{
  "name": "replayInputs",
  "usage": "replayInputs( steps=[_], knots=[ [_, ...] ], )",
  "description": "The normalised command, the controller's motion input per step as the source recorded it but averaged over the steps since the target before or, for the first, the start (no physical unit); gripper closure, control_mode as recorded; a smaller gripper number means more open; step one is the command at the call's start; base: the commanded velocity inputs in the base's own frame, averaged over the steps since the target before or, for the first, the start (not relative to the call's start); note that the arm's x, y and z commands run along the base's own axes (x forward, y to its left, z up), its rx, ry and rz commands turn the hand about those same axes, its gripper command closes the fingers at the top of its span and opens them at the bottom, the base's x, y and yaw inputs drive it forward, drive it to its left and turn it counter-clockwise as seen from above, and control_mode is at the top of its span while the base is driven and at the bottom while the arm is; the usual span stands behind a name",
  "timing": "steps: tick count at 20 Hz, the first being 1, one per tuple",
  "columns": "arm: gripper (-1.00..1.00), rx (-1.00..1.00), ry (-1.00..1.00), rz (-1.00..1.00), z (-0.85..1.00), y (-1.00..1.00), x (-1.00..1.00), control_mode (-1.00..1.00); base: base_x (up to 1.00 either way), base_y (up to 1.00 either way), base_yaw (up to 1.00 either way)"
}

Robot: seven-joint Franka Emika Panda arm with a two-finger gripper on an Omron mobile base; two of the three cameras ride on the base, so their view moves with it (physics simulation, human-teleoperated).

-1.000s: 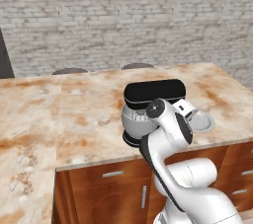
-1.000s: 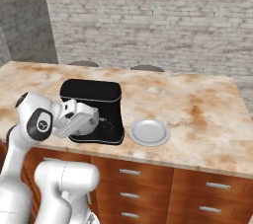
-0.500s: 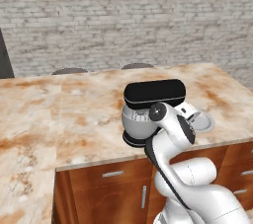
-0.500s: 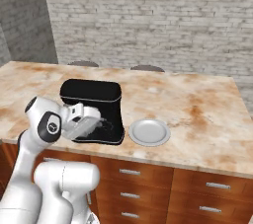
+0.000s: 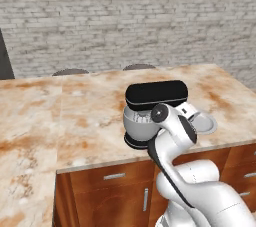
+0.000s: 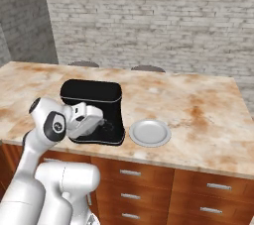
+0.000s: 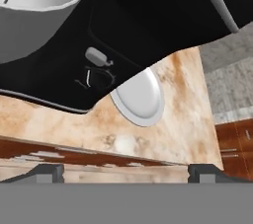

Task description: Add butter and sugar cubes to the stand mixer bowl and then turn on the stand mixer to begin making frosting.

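Note:
The black stand mixer stands near the counter's front edge, with its head over the light grey stand mixer bowl. In the hand view the bowl sits at the top left, with whisk wires inside. A small silver lever sticks out of the mixer's black side. My gripper is open and holds nothing, a short way off that side. My hand hovers low by the mixer's front right side. The butter and the sugar cubes are out of view.
A flat white plate lies on the marble counter just right of the mixer, also seen as plate. Wooden drawers run below the counter's front edge. A grey brick wall stands behind.
The arm's elbow has shifted slightly toward the mixer while the hand stays close beside it. The gripper remains open.

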Motion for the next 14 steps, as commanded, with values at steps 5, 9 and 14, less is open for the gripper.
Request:
replayInputs(
  steps=[5,9,14],
  knots=[
    [-1.0,0.0,-0.05,0.06,-0.34,-0.17,0.24,-1.0,0.0,0.0,0.0],
    [-1.0,0.0,-0.02,0.05,-0.48,-0.1,0.22,-1.0,0.0,0.0,0.0],
    [-1.0,-0.01,0.0,0.06,-0.65,-0.07,0.14,-1.0,0.0,0.0,0.0]
  ],
)
